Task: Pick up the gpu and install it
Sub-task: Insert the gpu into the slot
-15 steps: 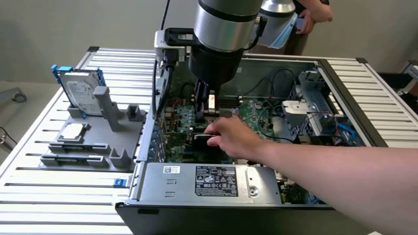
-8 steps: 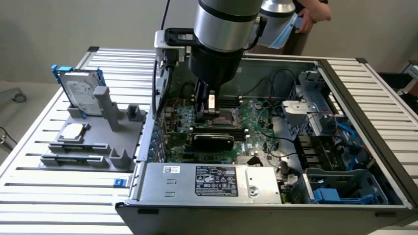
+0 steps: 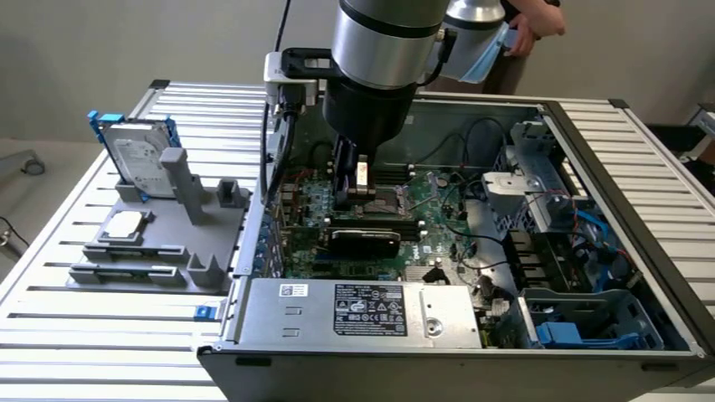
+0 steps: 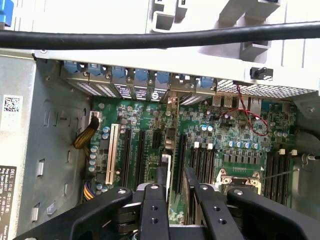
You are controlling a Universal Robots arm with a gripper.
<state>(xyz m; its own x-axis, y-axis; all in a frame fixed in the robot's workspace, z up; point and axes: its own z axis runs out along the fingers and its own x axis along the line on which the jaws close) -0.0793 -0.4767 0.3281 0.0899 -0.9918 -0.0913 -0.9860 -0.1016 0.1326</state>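
Arm (image 3: 374, 59) hangs straight down into the open computer case (image 3: 447, 377), wrist vertical. The gripper (image 3: 357, 194) is low over the motherboard (image 3: 436, 188), about mid-board. The gpu (image 3: 360, 241) stands on the board just on the near side of the gripper, black shroud facing near. Whether they touch, cannot tell; the gripper is partly closed. The power supply (image 3: 318, 311) at the case's near edge has a black label (image 3: 371, 308), white print too small to read. In the wrist view, a label edge (image 4: 6, 195) on that box reads "DELL". A hard drive (image 3: 140, 155) stands in a grey rack (image 3: 156, 251) at the exterior view's left, sticker unreadable.
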